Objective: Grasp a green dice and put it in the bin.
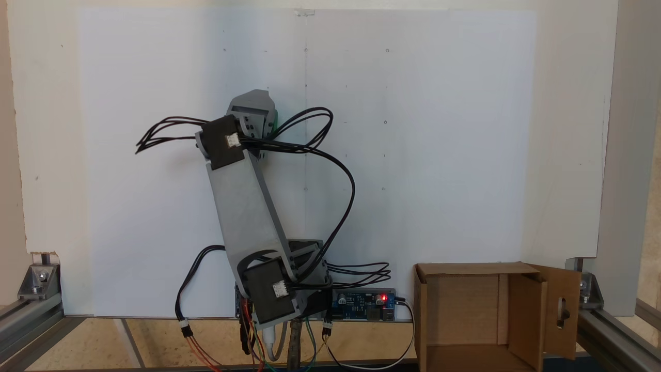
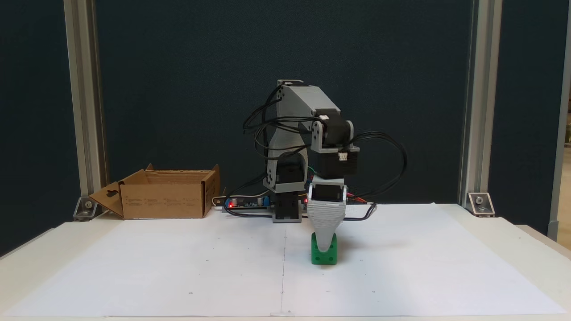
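Table (image 2: 490,249): pale top, covered over most of its middle by a white paper sheet (image 2: 178,276); metal frame posts are set at the back corners.

Arm (image 2: 308,129): grey, with black motors and looped black cables; its base is mounted at the middle of the table's back edge. The forearm is bent forward over the sheet, with the gripper pointed straight down.

Bin (image 2: 165,200): open brown cardboard box, placed at the back edge, to the left of the base in this fixed view; a slotted flap hangs open on its outer side. It lies well apart from the dice.

Gripper (image 2: 324,243): ribbed grey jaw tapered downward, tip set over the dice's front face. The jaws are partly apart.

Dice (image 2: 319,256): green, resting on the sheet near its middle, directly under the gripper. A lift is judged to depend on the jaws straddling it squarely.
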Robot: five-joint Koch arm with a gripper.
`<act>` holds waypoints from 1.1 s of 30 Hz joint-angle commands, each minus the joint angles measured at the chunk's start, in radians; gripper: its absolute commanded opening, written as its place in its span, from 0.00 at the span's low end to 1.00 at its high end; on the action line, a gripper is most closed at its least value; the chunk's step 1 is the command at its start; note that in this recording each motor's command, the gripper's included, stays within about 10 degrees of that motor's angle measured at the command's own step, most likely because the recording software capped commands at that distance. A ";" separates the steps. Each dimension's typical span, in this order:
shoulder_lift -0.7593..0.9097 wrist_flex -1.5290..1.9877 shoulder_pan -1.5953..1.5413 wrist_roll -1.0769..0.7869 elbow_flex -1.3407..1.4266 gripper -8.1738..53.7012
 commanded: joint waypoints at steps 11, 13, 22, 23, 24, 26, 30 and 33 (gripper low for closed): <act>-0.037 -0.020 0.026 -0.052 -0.014 0.81; -0.038 -0.025 0.035 -0.058 -0.014 0.81; -0.040 -0.028 0.046 -0.071 -0.014 0.80; -0.041 -0.028 0.046 -0.071 -0.014 0.80; -0.040 -0.028 0.044 -0.071 -0.014 0.80; -0.041 -0.031 0.041 -0.071 -0.014 0.80; -0.049 -0.040 0.037 -0.071 -0.014 0.80; -0.051 -0.044 0.037 -0.072 -0.014 0.78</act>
